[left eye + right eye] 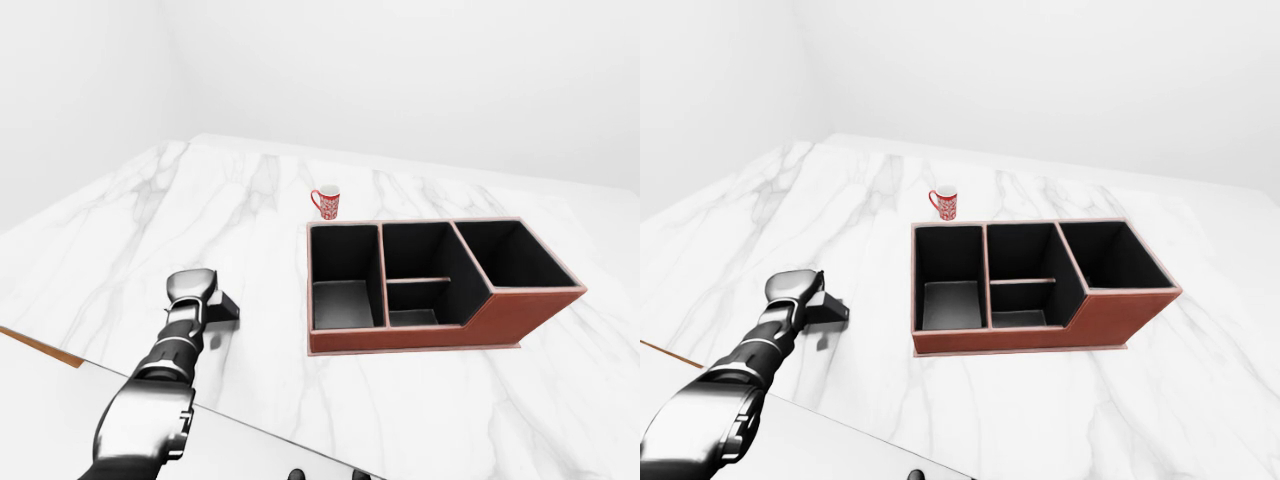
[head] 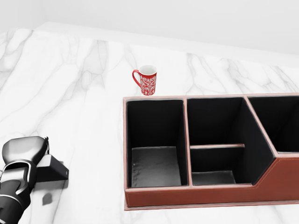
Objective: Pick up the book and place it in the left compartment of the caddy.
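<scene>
White marble surface (image 1: 200, 230) with grey veining fills most of every view. Plain white walls (image 1: 420, 70) behind, meeting at a corner upper left. Even, diffuse light, soft shadows only.

Your book (image 2: 51, 169) is dark and flat, partly under the robot hand (image 2: 25, 150), left of the brown caddy (image 2: 205, 196), whose left compartment (image 2: 154, 165) holds nothing.

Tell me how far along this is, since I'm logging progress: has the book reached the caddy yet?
Not yet. The caddy's left compartment is empty. The left hand is over the dark book on the marble table, left of the caddy; whether its fingers are closed is unclear. Lifting, carrying and placing remain. Only the right hand's fingertips are visible.
</scene>
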Tool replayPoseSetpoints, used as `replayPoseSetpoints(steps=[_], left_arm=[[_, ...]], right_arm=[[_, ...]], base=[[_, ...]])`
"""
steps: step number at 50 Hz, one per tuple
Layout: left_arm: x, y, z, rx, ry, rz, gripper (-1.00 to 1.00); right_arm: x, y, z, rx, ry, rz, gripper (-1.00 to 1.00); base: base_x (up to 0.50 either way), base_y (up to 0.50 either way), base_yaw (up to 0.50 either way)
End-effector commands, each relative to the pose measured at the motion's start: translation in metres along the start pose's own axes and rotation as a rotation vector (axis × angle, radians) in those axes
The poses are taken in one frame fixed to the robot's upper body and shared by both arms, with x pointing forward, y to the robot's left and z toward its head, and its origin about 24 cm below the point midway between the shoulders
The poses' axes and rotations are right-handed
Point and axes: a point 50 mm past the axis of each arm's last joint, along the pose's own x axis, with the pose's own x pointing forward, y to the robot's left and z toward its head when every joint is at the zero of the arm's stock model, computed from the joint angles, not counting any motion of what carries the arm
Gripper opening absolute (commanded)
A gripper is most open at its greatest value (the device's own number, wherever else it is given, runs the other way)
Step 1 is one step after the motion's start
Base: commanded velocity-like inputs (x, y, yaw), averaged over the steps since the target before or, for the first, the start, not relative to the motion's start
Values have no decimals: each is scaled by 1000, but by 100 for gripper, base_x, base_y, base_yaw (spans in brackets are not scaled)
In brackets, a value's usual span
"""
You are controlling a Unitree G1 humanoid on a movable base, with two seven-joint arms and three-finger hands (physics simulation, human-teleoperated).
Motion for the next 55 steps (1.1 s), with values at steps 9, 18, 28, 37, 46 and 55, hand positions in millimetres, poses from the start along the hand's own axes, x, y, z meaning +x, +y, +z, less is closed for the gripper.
replayPoseSetpoints(steps=[9, 18, 28, 37, 46, 55], left_arm=[[-5, -4, -22, -11, 63, 145, -100], [2, 34, -28, 6, 54, 330, -100], [-11, 65, -18, 67, -37, 448, -100], [-39, 102, -5, 118, -73, 559, -100], [-74, 140, 3, 99, -51, 631, -100], [-97, 159, 16, 78, -61, 667, -100]], right_arm=[[0, 0, -2, 0, 8, 2, 100], [0, -1, 0, 0, 1, -4, 100], [-1, -1, -3, 1, 12, -2, 100], [-1, -1, -4, -1, 17, -3, 100], [-1, -2, -5, -1, 21, -5, 100], [0, -1, -5, 1, 21, -1, 100]], base=[[0, 0, 0], [0, 0, 0], [0, 0, 0], [0, 0, 0], [0, 0, 0], [0, 0, 0]])
